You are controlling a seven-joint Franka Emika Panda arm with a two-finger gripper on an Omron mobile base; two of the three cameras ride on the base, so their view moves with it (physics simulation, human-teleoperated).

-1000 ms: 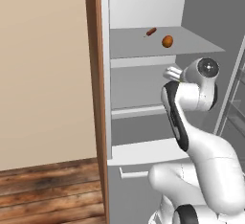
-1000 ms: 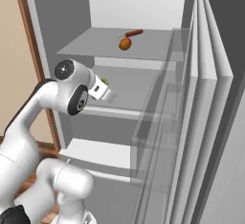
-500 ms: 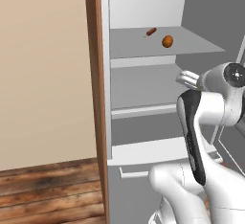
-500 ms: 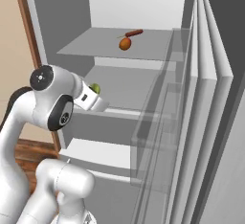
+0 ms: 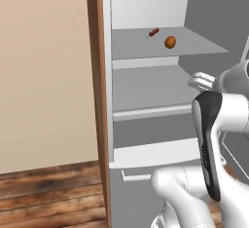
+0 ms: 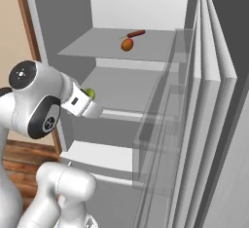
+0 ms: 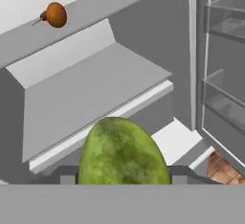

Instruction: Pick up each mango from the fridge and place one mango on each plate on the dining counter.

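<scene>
the claw (image 6: 90, 101) held the yellow-green oval mango (image 7: 123, 153) at its middle, outside the pale grey fridge (image 6: 146, 12). the orange-red oval mango (image 5: 169, 42) sat at twelve o'clock on the top shelf, likely smooth and slippery.

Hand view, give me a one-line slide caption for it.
Tool shut on the green mango before the open fridge, the orange mango left on the upper shelf.

fridge (image 5: 146, 139) open, grey shelves. Upper shelf (image 5: 141, 47): orange-red mango (image 5: 169, 42) mid-shelf, thin reddish sausage (image 5: 153, 32) just behind it toward the back wall. Middle shelf (image 5: 146, 88) surface is plain grey.
</scene>
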